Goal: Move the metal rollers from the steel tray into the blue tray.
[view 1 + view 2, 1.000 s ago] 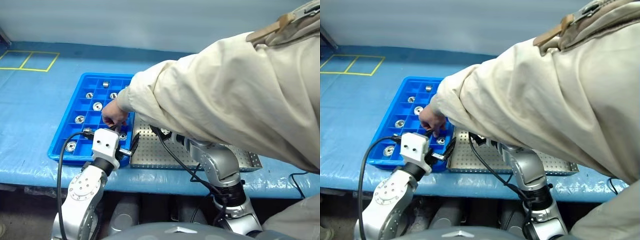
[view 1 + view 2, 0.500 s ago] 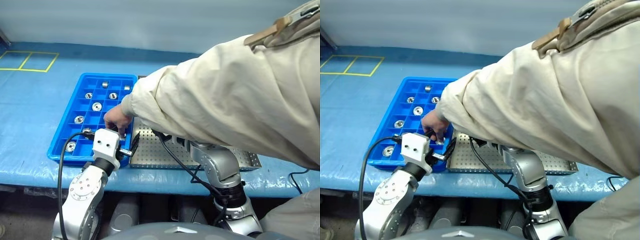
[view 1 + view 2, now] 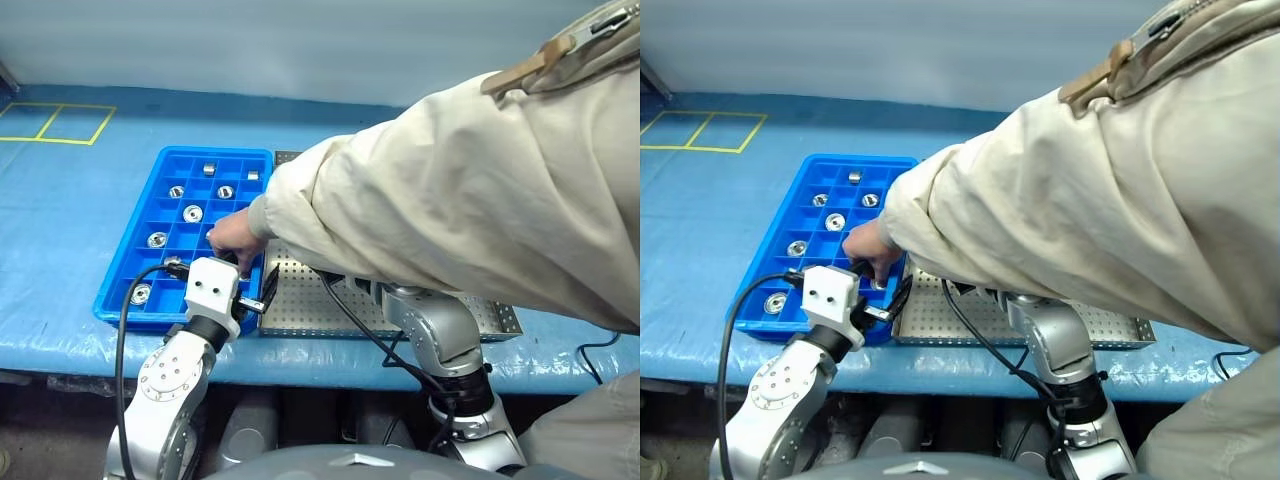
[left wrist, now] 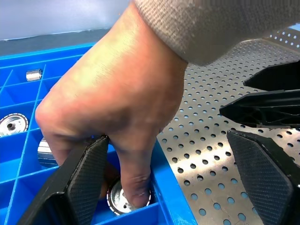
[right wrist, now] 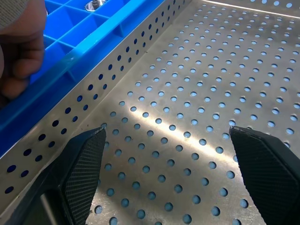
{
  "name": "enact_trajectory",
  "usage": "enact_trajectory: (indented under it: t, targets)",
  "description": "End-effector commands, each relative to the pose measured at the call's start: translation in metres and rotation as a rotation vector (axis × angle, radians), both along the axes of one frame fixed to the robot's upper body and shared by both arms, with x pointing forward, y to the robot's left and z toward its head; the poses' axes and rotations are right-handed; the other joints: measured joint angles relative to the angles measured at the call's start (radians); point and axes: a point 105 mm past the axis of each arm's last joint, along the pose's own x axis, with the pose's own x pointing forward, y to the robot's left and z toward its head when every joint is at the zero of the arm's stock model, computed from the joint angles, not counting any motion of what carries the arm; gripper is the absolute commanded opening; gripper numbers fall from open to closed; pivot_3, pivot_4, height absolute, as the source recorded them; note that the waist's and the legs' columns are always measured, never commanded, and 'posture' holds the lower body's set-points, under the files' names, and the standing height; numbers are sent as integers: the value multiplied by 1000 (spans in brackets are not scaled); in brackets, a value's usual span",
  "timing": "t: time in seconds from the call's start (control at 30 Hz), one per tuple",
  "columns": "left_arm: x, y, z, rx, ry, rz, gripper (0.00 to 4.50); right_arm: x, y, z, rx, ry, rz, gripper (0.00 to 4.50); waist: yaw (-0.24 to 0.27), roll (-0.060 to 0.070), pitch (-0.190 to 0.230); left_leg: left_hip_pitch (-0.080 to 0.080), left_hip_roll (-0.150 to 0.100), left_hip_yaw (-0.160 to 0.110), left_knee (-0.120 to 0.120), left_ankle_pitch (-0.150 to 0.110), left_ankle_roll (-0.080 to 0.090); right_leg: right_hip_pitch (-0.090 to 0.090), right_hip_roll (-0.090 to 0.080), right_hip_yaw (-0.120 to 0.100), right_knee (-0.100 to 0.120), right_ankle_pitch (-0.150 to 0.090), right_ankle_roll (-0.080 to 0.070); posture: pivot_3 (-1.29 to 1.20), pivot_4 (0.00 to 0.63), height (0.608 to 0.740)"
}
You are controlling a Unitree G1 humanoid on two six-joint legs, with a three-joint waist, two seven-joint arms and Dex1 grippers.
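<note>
Both claws are seen with their black fingers spread wide and nothing held: the left gripper [image 4: 164, 183] is poised over the seam between the two trays, and the right gripper [image 5: 168, 173] is held over the bare floor of the large silver-grey perforated steel tray [image 5: 197, 93], in the lower middle of the head views. A person's hand [image 4: 117, 108] in a beige sleeve [image 3: 450, 200] is pressed into a near compartment of the bright blue gridded plastic tray [image 3: 125, 255], left of centre, a finger laid on one of the small shiny metal rollers [image 4: 123, 200]. Several more rollers are already lodged in separate compartments of the blue tray. The task is judged well advanced, perhaps finished, since no roller is visible on the exposed steel floor. Much of the steel tray is hidden under the sleeve, so remaining rollers cannot be ruled out.
</note>
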Motion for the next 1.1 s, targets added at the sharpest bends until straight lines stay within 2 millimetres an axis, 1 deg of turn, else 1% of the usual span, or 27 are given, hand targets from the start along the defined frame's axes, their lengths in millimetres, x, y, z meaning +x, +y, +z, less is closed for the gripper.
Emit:
enact_trajectory:
  t: [0.03,0.93,1.03,1.1]
  targets:
    - [-1,-4,8,-5,-34,-18,4434,-2,7,16,30,-57,25,4449,0,0,0,0,0,0,0,0,0,0,0,0,0,0,0,255,150,740]
    - [-2,-5,8,-6,-32,-26,4434,-2,7,16,31,-57,20,4449,1,0,0,1,-1,2,1,0,0,0,0,5,0,0,0,252,150,740]
    - [-1,-6,8,-5,-34,-27,4434,7,2,22,58,-97,-28,4449,1,0,0,1,-1,2,1,0,0,0,0,5,0,0,0,248,150,740]
    - [-1,-6,8,-5,-36,-32,4434,17,-4,21,70,-112,-84,4449,1,0,0,1,-1,2,1,0,0,0,0,5,0,0,0,244,150,740]
